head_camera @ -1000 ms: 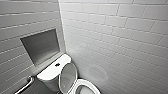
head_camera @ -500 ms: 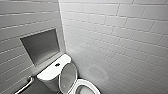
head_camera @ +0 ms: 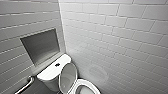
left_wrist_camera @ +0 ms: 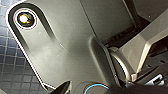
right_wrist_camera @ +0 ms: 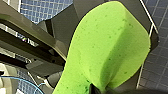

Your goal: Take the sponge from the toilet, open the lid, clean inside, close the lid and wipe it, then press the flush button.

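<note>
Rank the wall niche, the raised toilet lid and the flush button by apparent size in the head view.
1. wall niche: largest.
2. toilet lid: clearly smaller, even though it stands nearer the camera.
3. flush button: a tiny dark spot, by far the smallest.
</note>
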Controlling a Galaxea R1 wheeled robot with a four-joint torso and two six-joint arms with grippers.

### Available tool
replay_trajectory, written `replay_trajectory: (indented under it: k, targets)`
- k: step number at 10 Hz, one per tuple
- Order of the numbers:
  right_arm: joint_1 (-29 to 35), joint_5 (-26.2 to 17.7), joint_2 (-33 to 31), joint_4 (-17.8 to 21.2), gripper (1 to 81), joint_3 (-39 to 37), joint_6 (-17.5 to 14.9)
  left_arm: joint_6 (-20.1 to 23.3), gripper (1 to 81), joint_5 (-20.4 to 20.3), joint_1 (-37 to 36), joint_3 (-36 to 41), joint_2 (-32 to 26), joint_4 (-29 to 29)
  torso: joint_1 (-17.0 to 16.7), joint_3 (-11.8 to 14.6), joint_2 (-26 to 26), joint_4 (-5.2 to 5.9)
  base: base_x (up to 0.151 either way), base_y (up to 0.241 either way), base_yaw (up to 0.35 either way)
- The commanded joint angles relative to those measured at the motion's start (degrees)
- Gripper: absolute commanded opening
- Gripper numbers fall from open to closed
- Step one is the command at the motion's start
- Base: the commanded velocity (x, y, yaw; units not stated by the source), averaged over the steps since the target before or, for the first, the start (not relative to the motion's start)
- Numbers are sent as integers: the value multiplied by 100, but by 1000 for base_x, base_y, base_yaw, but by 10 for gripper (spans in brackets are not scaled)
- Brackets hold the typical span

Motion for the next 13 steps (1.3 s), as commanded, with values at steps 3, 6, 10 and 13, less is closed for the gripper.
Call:
replay_trajectory:
  k: [3, 6, 10, 13]
  targets:
    - [-16, -278, 4, -105, 10, -110, -15, 36, 811, 434, -110, -11, 32, -26, 0, 0, 0, 0, 21, 0, 0]
    - [-25, -278, 4, -114, 10, -110, -15, 36, 811, 434, -118, -11, 14, -35, -13, 2, -2, 0, 83, 0, 0]
    - [-7, -278, 4, -96, 10, -136, 2, 36, 811, 443, -118, -11, 14, -35, -9, 2, 5, 0, 43, 0, 0]
    - [-15, -217, -32, -96, 10, -58, 46, 45, 811, 461, -127, 94, 5, -26, -11, 2, 2, 2, 0, 0, 0]
